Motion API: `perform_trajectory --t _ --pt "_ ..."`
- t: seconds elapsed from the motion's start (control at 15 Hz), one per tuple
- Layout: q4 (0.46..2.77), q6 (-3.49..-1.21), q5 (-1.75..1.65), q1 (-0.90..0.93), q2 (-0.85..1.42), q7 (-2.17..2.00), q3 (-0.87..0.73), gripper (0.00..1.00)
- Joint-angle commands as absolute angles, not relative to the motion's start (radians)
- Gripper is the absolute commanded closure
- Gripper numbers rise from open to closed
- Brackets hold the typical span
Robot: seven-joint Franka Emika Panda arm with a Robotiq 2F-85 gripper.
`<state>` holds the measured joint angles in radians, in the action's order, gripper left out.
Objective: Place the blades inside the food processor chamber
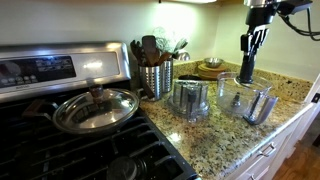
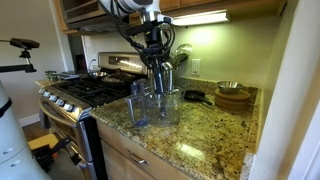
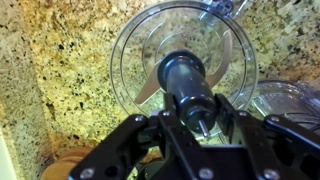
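Observation:
My gripper (image 3: 197,122) is shut on the black shaft of the blades (image 3: 184,78) and holds it upright. In the wrist view the grey blades spread out under the shaft, centred over the round clear food processor chamber (image 3: 128,52). In both exterior views the gripper (image 1: 250,45) (image 2: 154,47) hangs above the chamber (image 1: 236,97) (image 2: 168,106) on the granite counter. The blades (image 1: 245,68) (image 2: 158,75) reach down to about the chamber's rim. They do not touch its floor.
A clear lid-like part (image 1: 190,98) and a metal utensil holder (image 1: 155,76) stand beside the chamber. A lidded pan (image 1: 95,108) sits on the stove (image 2: 85,90). A metal bowl on round wooden boards sits near the wall. The counter's front edge is close.

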<state>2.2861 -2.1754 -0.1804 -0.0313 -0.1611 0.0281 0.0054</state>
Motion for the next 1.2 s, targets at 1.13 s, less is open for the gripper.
perform_trajectory --t 1.13 --pt "2.298 -2.329 -0.167 -0.030 -0.001 0.044 -0.016 0.82"
